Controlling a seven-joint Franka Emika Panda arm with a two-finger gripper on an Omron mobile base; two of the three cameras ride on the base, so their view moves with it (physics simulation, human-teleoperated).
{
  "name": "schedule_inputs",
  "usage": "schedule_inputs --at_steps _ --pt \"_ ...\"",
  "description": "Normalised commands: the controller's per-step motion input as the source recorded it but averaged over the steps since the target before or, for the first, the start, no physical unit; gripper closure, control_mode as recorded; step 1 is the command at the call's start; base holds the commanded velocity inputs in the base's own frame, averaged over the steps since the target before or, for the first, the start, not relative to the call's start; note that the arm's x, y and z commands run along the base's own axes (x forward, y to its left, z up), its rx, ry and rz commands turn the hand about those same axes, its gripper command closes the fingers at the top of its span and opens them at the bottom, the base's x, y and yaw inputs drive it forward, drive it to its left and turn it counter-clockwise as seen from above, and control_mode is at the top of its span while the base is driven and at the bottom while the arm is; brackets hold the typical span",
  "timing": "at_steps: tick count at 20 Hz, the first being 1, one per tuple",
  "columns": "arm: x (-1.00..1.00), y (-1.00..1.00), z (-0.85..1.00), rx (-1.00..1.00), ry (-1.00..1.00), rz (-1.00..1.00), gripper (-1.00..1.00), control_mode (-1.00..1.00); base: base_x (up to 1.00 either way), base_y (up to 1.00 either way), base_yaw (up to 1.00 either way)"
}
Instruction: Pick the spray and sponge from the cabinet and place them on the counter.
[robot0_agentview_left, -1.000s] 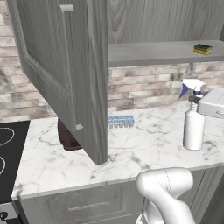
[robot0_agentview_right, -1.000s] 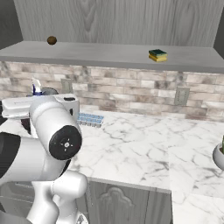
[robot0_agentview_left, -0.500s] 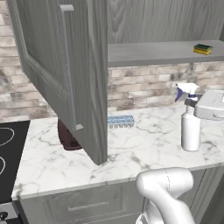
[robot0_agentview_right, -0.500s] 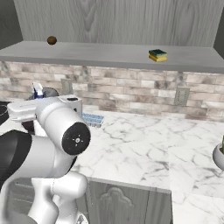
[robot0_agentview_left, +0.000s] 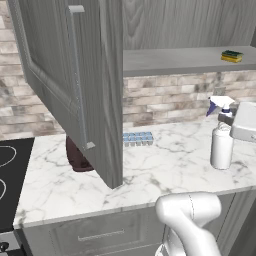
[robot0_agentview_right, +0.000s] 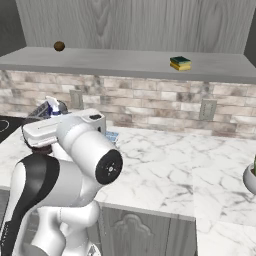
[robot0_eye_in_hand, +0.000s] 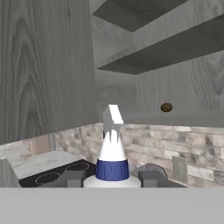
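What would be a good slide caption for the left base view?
Gripper holds the spray upright above the counter; the sponge waits on the cabinet shelf.

Wide bare stretch of counter (robot0_agentview_right: 165, 165) open in the middle and toward the right, reachable from the front. Swung-out cabinet (robot0_agentview_left: 75, 80) door blocking the left approach, hanging over the counter beside the ice-cube tray (robot0_agentview_left: 137, 138) at the wall. Spray (robot0_agentview_left: 221, 140) held upright near the right edge. Shelf open-fronted, with the sponge (robot0_agentview_right: 180, 63) and a small brown ball (robot0_agentview_right: 59, 46) well apart
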Motion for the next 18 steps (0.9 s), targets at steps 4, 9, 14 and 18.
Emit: schedule_inputs --at_steps 4,9,14,18 --pt "0.19 0.21 -0.41 0.11 -0.10 -0.07 1.00 -1.00 0.00 0.00 0.00" --pt "0.18 0.29 -0.39 0.11 -0.07 -0.03 1.00 -1.00 0.00 0.00 0.00" --pt "0.06 0.40 -0.33 0.01 -0.08 0.00 1.00 -1.00 0.00 0.00 0.00" --pt "0.00 0.37 -0.38 0.01 -0.10 -0.01 1.00 -1.00 0.00 0.00 0.00"
